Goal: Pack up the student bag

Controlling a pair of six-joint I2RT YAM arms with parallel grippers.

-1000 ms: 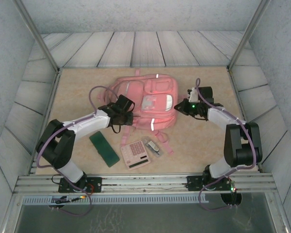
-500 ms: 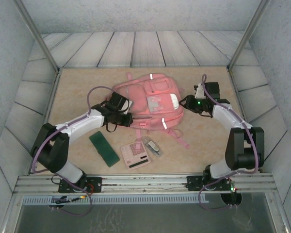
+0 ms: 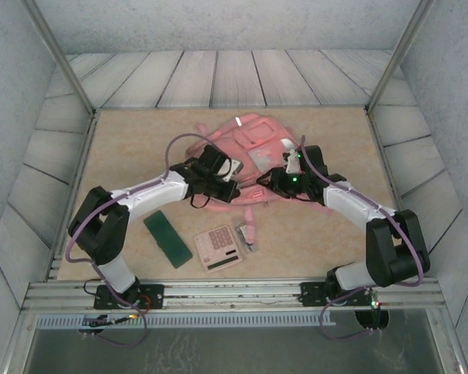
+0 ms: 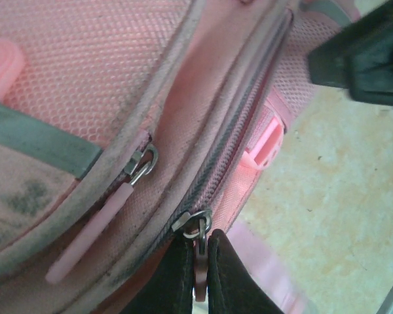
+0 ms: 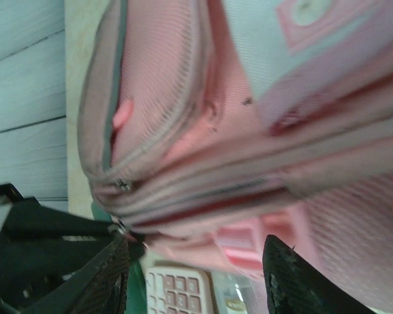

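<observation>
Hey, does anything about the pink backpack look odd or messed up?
The student bag lies crumpled, not flat, and looks grubby: dark smudges on its pale patch and the piping near the zipper pull that the left tool pinches.

Left arm [image 3: 152, 195] and right arm [image 3: 351, 202] flank the bag [image 3: 253, 140] at mid-table; calculator [image 3: 218, 248] and green case [image 3: 167, 239] crowd the near side, while the table's [image 3: 125, 136] far corners lie open.

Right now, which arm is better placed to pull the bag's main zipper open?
Left. The left gripper is shut on the zipper pull at the student bag's edge, so it could probably just draw it along. The right gripper stands open, facing the bag, gripping nothing.
</observation>
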